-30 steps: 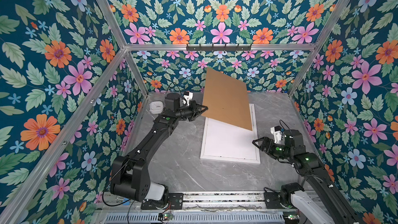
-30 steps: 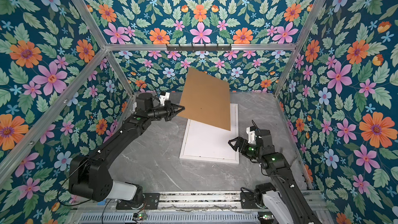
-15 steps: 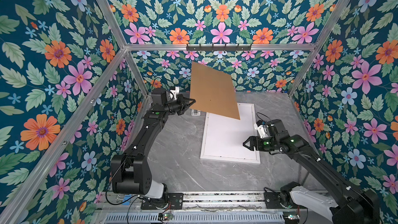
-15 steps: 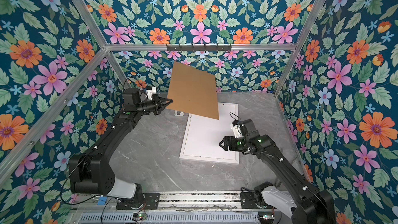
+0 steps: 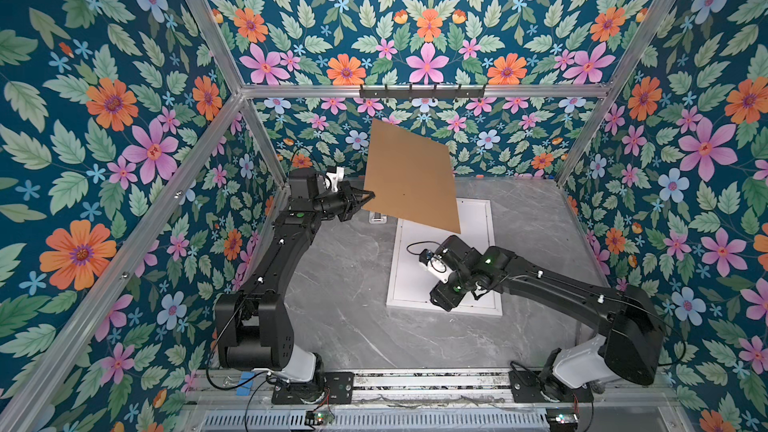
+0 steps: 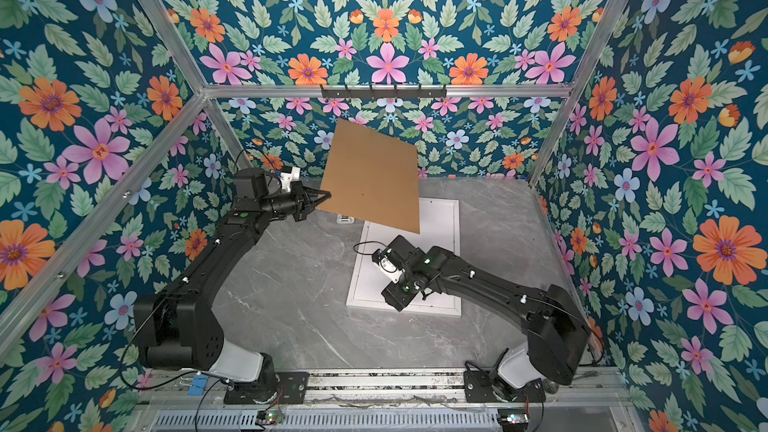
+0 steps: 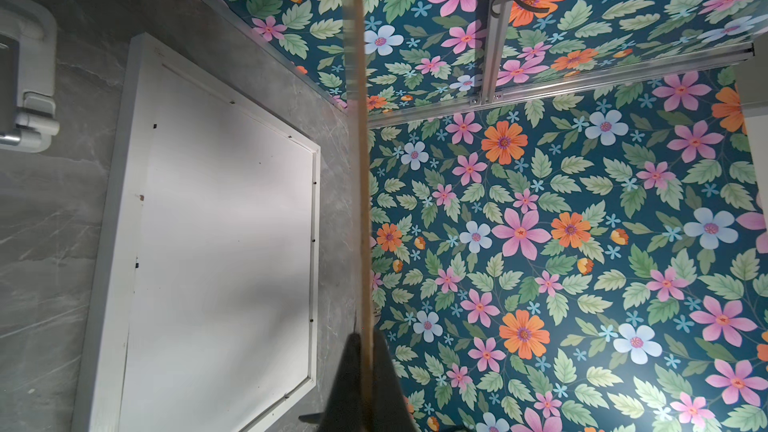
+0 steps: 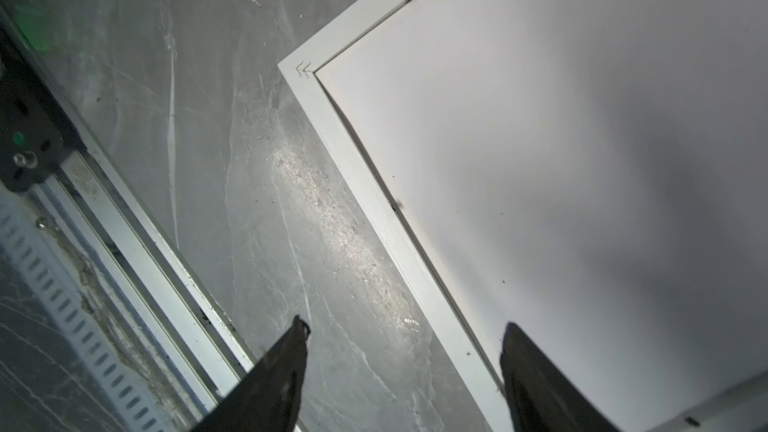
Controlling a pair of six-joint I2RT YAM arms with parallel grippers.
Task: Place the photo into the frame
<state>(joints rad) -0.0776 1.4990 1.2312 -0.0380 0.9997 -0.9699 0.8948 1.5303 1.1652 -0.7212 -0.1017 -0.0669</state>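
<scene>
- Clearly, the left gripper (image 5: 360,198) is clamped tight on the left edge of the brown board (image 5: 411,178). It holds the board tilted in the air at upper centre of both top views, probably to keep it clear of the frame's opening.
- The frame (image 5: 395,272) lies flat, back side up, on the grey table (image 5: 340,284), just right of centre. A plain white sheet (image 8: 561,160) fills it.
- No printed photo shows anywhere, and I cannot tell whether that white sheet is its back.
- The right gripper (image 8: 406,326) hangs over the middle of the frame's lower edge with its fingers wide apart, holding nothing. One finger is over the table and the other over the sheet, so they straddle the rim. It is likely lining up to work at what lies inside.
- Compared with a second ago, the board has moved up and to the left, uncovering more of the frame. The right arm has swung in from the frame's right side to the middle of that lower edge.
</scene>
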